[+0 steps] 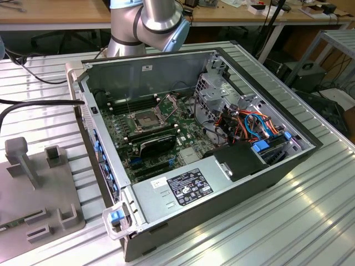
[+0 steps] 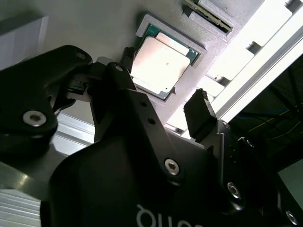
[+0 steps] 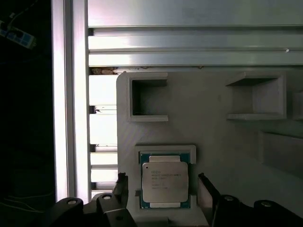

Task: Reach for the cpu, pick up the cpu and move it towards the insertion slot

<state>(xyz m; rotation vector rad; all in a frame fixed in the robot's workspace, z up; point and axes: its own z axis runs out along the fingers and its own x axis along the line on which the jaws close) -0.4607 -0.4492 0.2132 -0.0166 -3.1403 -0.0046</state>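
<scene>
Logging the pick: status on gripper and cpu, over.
Gripper open, straddling the cpu. It sits in its grey holder, not gripped. Insertion slot in the computer case, no obstruction seen.

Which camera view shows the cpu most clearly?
The first wrist view: the cpu faces the camera squarely, whole, in its grey holder. The second wrist view shows it tilted and pale with glare.

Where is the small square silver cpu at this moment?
In both wrist views, the small square silver cpu lies in a shallow square recess of the grey plastic tray, between the open fingers of the black hand.
</scene>
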